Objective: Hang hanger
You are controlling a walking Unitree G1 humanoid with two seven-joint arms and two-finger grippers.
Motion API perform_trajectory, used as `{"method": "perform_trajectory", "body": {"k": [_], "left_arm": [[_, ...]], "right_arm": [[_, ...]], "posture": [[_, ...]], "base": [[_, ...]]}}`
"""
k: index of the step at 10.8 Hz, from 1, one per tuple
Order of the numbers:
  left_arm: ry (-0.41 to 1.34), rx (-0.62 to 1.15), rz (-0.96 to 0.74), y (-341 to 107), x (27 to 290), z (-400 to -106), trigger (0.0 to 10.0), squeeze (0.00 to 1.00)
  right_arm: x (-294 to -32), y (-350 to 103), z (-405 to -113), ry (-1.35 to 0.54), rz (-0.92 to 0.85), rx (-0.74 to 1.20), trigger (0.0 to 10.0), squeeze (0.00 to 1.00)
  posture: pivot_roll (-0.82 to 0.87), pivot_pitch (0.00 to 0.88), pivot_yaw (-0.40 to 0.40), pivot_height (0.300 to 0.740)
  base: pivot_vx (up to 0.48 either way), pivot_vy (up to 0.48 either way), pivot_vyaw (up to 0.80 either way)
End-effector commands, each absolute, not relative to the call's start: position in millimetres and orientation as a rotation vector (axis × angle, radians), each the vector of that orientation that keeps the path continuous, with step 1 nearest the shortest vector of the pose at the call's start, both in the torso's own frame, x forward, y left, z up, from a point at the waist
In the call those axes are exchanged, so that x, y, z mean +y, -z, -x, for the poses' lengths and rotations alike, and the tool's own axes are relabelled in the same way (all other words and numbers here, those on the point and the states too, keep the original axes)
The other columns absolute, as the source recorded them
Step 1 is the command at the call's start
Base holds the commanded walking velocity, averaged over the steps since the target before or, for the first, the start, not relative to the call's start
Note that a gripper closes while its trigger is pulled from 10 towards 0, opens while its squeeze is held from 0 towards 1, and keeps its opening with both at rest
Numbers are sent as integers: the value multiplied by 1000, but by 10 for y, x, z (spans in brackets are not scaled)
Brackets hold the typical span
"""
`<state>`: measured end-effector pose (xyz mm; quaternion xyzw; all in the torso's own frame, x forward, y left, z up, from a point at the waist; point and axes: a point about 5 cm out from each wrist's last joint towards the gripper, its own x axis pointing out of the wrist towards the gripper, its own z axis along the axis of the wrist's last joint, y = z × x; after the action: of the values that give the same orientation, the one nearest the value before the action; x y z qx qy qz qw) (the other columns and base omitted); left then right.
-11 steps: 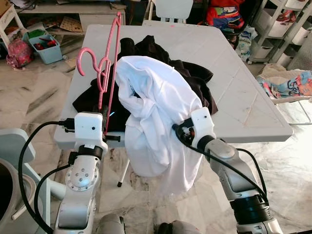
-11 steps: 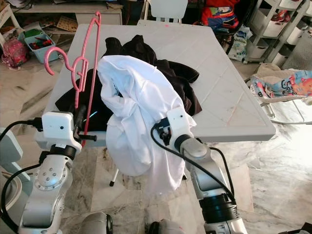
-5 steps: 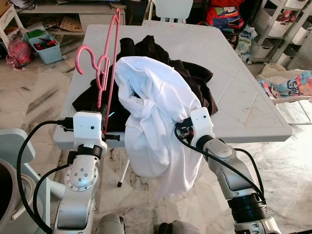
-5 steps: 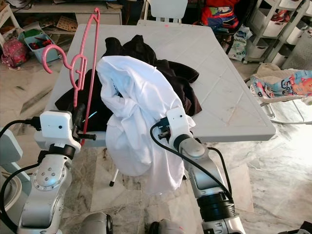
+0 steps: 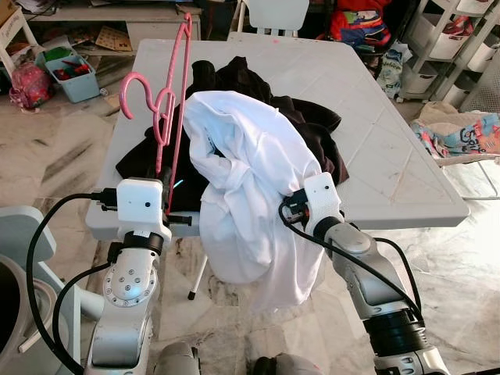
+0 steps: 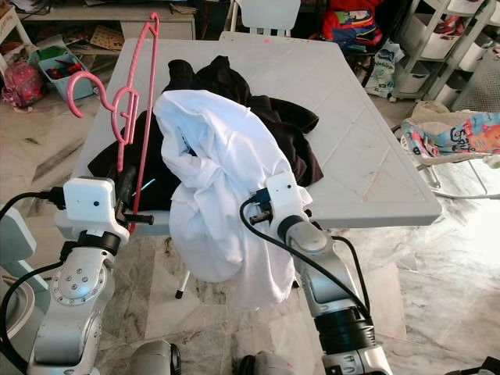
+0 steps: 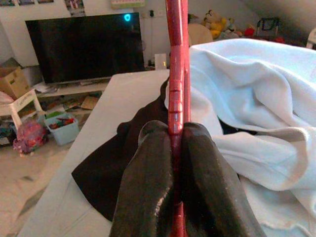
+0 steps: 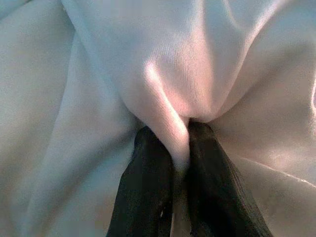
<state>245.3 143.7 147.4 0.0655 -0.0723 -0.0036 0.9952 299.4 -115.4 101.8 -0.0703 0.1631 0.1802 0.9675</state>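
While upright, pink hanger point(image 5: 173, 101) between left fingers point(image 7: 148, 197).

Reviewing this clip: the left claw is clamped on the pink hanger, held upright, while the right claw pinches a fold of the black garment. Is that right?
Not quite. The right claw pinches a fold of the white shirt, not the black garment, which lies on the table; the right wrist view shows white fabric between its fingers. The rest holds: the left claw is clamped on the pink hanger, held upright.
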Motion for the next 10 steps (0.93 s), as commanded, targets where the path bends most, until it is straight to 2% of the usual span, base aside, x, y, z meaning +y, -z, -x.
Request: {"method": "perform_trajectory", "body": {"k": [1, 4, 5, 10], "left_arm": [[8, -142, -135, -1465, 1444, -2426, 10000, 0], [10, -125, -124, -1421, 1452, -2422, 10000, 0], [27, -129, -103, -1433, 1428, -2420, 10000, 0], [45, -148, -87, -1479, 1392, -2442, 10000, 0]], "right_arm": [[-1170, -982, -2996, -359, 137, 349, 0, 0], [-1243, -1058, -3067, -267, 118, 267, 0, 0], [-1258, -1381, -3238, -197, 46, 65, 0, 0], [-1149, -2318, -3946, -191, -22, -224, 0, 0]], "posture": [[88, 56, -63, 740], [85, 48, -65, 740], [79, 52, -62, 740], [101, 52, -71, 740]], "base": [[0, 0, 0], [0, 0, 0], [0, 0, 0], [0, 0, 0]]}}
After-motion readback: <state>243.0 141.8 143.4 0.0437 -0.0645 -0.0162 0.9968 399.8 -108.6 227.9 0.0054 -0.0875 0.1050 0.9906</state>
